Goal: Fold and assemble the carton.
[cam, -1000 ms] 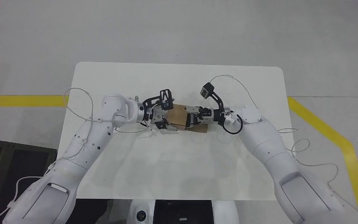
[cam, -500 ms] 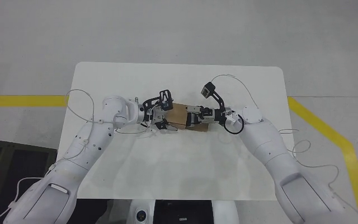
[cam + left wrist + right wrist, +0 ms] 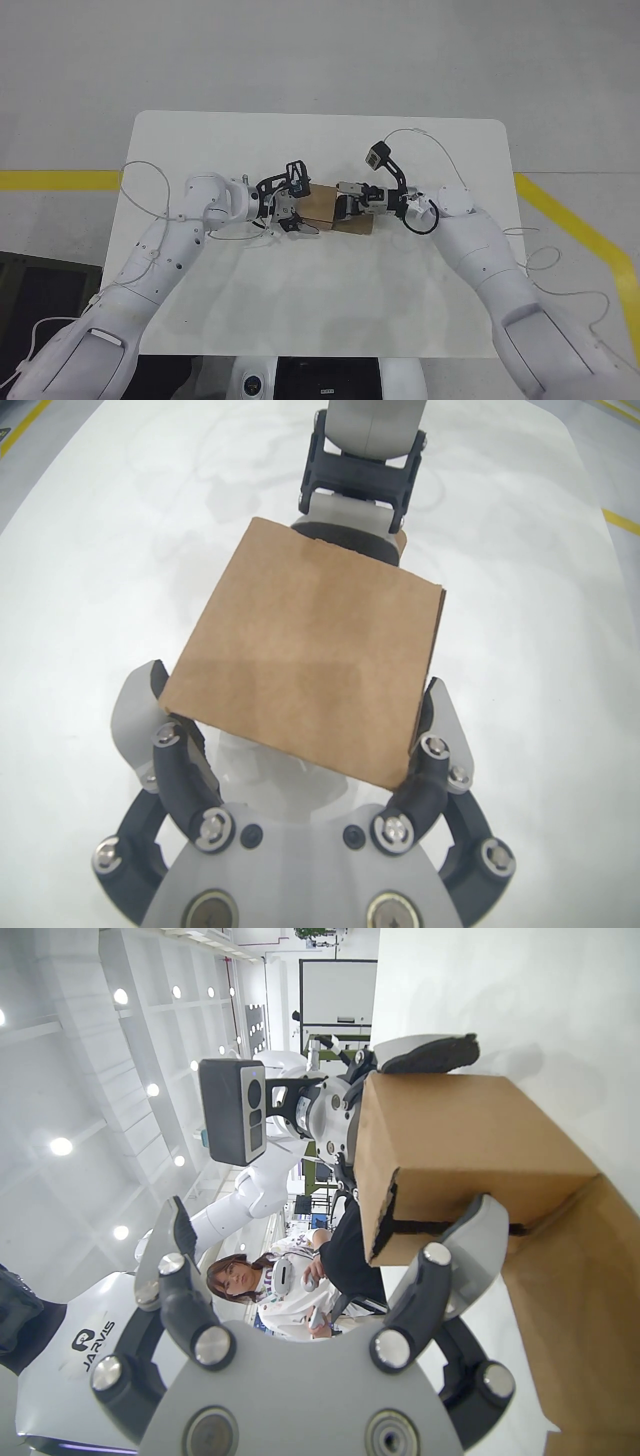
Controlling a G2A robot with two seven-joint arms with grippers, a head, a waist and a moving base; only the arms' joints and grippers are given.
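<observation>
Open around carton [image 3: 305, 660], left fingers [image 3: 134, 710]; right fingers [image 3: 477, 1233] wide, 1 touching it.

Glossy white left arm [image 3: 160, 262] and glossy white right arm [image 3: 492, 275], rounded moulded shells. Thin white cables [image 3: 143, 164] loop off the forearms. Left tool [image 3: 292, 685]: pale grey metal fingers [image 3: 131, 710] with black pads, curved black links, silver clip-ring pins [image 3: 214, 827], grey base plate. Right tool [image 3: 327, 1223] built alike. Black box-shaped wrist camera [image 3: 232, 1110]. Dark logo [image 3: 95, 1345] on white body panel.
</observation>
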